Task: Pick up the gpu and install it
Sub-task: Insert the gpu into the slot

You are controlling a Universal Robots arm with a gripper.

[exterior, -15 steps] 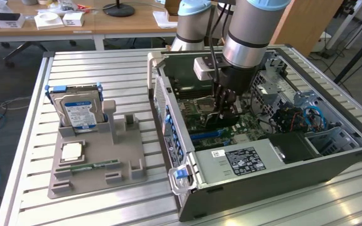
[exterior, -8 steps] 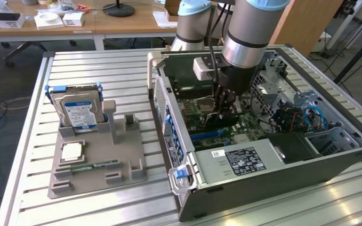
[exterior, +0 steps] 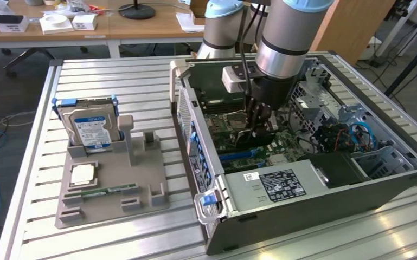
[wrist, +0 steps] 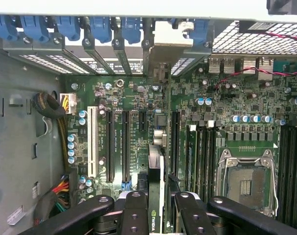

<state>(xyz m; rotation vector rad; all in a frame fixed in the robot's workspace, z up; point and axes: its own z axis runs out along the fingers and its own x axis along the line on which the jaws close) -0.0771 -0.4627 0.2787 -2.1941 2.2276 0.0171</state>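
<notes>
My gripper (wrist: 160, 215) is half-closed on the gpu (wrist: 155, 186), which sits edge-on between its fingers, just over the motherboard (wrist: 133, 98) slots inside the computer case (exterior: 324, 222). Pickup's done; I judge the seating unfinished.

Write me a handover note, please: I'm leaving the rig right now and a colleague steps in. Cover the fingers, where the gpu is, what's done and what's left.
Gripper: fingers shut on the gpu, card held on edge.
Where: inside the open computer case, low over the motherboard and its expansion slots.
Done: gpu picked up and carried into the case.
Left: seating it. Whether its edge already touches a slot cannot be told.
Elsewhere: hard drive stands in the grey holder on the exterior view's left.
</notes>
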